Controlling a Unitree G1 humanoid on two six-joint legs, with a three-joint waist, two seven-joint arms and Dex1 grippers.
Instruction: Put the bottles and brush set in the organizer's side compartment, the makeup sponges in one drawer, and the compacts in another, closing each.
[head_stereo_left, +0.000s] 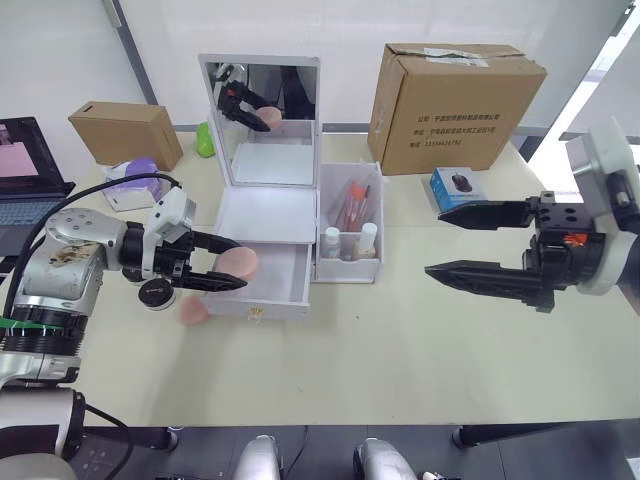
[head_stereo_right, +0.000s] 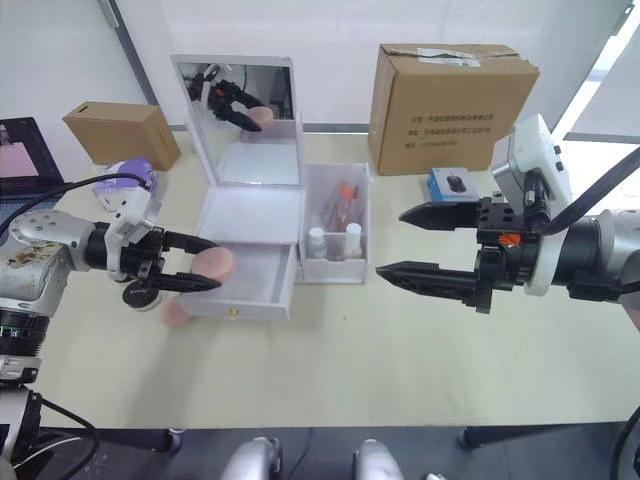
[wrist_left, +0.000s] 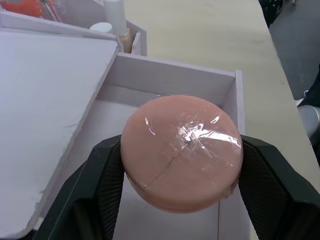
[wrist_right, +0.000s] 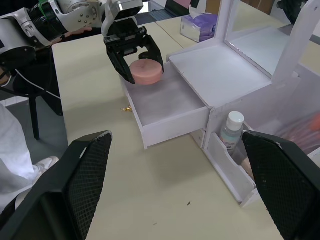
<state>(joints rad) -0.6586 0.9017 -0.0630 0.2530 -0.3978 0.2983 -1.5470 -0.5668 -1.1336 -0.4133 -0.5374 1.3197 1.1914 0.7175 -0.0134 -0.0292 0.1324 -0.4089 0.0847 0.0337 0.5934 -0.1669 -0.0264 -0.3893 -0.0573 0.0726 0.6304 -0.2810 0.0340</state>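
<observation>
A round pink sponge (wrist_left: 182, 150) is clamped between the two black fingers of the left gripper (head_stereo_left: 222, 263), and it is held over the open drawer (head_stereo_left: 270, 278) of the white organizer (head_stereo_left: 262, 215), just inside the drawer's left end. A second pink sponge (head_stereo_left: 192, 311) is seen on the table (head_stereo_left: 400, 340), beside the drawer's front left corner. The right gripper (head_stereo_right: 425, 245) is held spread wide with nothing between its fingers, well to the right of the organizer and above the table. Small bottles (head_stereo_left: 368, 238) and a pink-and-orange bundle are stood in the side compartment (head_stereo_left: 348, 225). The mirror lid (head_stereo_left: 262, 120) is raised upright behind the drawer.
</observation>
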